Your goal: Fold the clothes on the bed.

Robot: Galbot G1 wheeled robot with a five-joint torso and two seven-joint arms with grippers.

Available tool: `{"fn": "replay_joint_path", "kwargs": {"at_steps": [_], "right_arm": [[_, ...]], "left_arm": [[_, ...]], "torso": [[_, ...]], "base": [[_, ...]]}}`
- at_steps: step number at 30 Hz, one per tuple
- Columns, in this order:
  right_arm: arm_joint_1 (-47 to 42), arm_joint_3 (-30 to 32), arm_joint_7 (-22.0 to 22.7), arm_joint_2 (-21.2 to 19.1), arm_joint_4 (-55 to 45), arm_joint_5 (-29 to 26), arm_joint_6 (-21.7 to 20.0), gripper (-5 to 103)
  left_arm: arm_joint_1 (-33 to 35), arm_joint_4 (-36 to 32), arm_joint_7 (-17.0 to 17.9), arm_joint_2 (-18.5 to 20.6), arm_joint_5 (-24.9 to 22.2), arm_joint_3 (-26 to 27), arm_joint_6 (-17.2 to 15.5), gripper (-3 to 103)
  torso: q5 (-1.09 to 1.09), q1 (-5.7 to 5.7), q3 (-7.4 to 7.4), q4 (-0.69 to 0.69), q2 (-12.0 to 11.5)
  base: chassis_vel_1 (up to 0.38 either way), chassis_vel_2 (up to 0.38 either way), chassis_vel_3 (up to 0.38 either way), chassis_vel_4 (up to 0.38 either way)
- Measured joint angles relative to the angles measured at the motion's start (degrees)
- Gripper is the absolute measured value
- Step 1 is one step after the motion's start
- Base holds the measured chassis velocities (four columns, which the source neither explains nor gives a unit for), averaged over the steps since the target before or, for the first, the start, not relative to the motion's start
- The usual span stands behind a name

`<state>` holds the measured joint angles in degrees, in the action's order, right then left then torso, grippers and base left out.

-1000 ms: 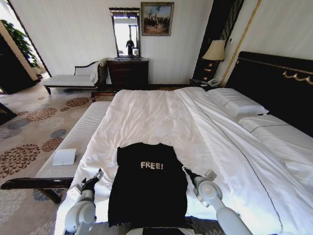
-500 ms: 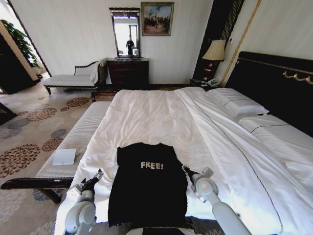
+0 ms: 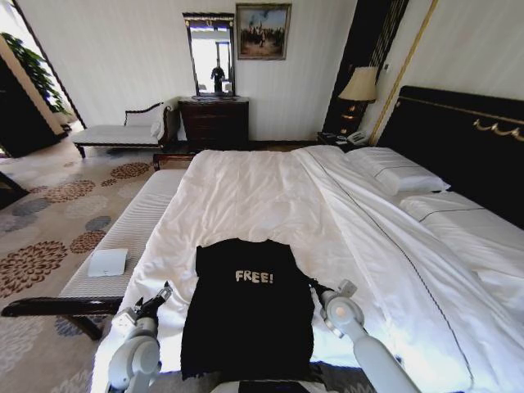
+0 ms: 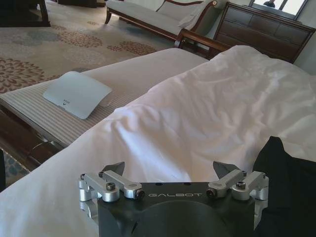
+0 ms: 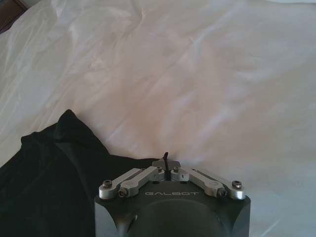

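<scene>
Left gripper [image 4: 170,170]: matte black housing, white "GALBOT" lettering, silver linkage bars with dark screws, dark pointed fingertips [image 4: 117,167] ahead of the bars.
Right gripper [image 5: 167,163]: same black body and lettering, silver links meeting at centre, round screw heads.
Arms: pale grey-white rounded shells behind each gripper; right wrist joint [image 3: 339,312] carries an orange-pink disc.

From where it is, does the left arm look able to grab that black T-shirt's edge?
Probably yes: the open left tool hangs just beside the black FREE! T-shirt, with bare white bed sheet between them.
</scene>
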<state>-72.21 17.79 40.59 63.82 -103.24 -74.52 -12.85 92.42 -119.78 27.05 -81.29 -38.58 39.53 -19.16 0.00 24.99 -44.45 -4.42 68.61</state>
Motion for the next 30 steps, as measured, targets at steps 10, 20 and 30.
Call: {"fn": "replay_joint_path", "kwargs": {"at_steps": [10, 20, 30], "right_arm": [[2.89, 3.40, -1.87, -2.26, 2.70, -0.40, 0.46, 0], [4.85, 4.98, -3.71, -2.57, 5.42, 0.35, 0.82, 0], [1.06, 8.39, -3.56, -2.47, -0.44, 1.95, 2.40, 0]], "left_arm": [[-0.24, 0.39, 0.01, 0.22, -0.04, -0.03, 0.07, 100], [-0.53, 0.60, 0.01, 0.31, -0.14, -0.23, 0.14, 100], [-0.44, 1.22, -0.14, 0.53, -0.38, 0.23, 0.68, 100]], "torso": [[0.00, 0.00, 0.00, 0.00, 0.01], [0.00, 0.00, 0.00, 0.00, 0.01], [-0.01, 0.00, 0.00, 0.00, 0.01]], "base": [[0.000, 0.000, 0.000, 0.000], [0.000, 0.000, 0.000, 0.000], [0.000, 0.000, 0.000, 0.000]]}}
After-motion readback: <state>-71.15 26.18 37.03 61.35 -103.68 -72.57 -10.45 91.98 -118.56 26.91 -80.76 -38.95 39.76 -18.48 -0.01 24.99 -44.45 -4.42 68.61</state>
